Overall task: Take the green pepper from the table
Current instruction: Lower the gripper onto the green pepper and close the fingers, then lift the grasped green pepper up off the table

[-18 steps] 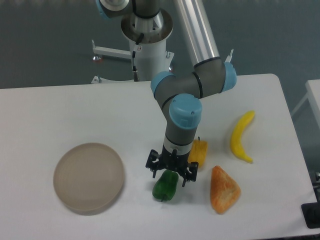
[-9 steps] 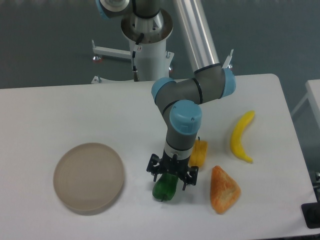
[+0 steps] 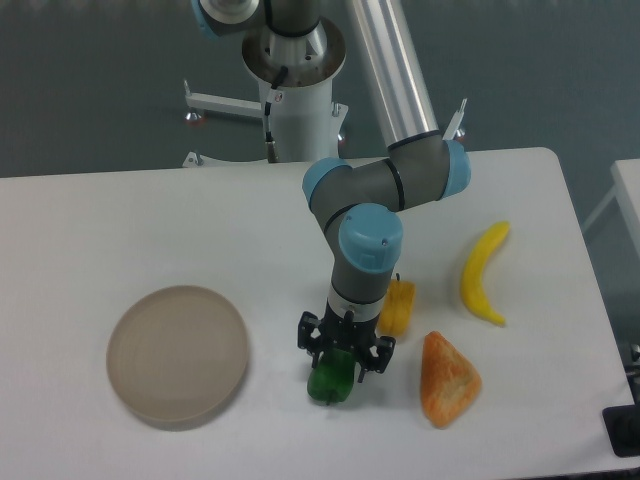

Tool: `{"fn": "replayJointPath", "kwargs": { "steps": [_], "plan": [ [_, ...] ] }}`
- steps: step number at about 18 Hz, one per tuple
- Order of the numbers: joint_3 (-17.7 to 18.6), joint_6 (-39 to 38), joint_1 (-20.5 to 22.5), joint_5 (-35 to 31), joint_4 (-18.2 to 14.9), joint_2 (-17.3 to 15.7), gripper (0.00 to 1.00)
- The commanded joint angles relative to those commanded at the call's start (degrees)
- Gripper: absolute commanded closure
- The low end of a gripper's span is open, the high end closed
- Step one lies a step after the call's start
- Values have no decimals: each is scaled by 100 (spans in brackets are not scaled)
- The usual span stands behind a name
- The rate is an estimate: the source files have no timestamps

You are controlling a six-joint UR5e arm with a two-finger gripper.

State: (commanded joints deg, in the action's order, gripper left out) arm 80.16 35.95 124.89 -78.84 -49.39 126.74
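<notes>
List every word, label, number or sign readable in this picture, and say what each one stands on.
None can be read.
The arm's grey and blue shells show no legible marking.
The gripper, the green pepper, the yellow pepper, the banana, the orange wedge, the beige plate and the table bear no print.

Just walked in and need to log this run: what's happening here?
A single robot arm has its claw down over the green pepper, fingers on either side of it. The pepper rests on the white table; whether the fingers have closed on it is unclear. A yellow pepper, an orange wedge, a banana and a beige plate lie untouched nearby.
</notes>
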Motion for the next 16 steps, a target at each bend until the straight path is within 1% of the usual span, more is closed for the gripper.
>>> {"fn": "replayJointPath", "kwargs": {
  "steps": [4,6,9,11,12,13,15,16],
  "plan": [
    [-44,18,9,9,0,0,64],
    [-158,35,17,-17,-35,0,64],
    [-237,517,88,-53,-114,-140,64],
    [-272,772,254,-140,-123,-280,64],
    [-325,948,368,-202,-201,-377,64],
    [-343,1263,474,-254,-376,-439,64],
    [-553,2018,623,-290,-737,-483,64],
    [-658,2274,728,-290,-895,-492,64]
  ]
}}
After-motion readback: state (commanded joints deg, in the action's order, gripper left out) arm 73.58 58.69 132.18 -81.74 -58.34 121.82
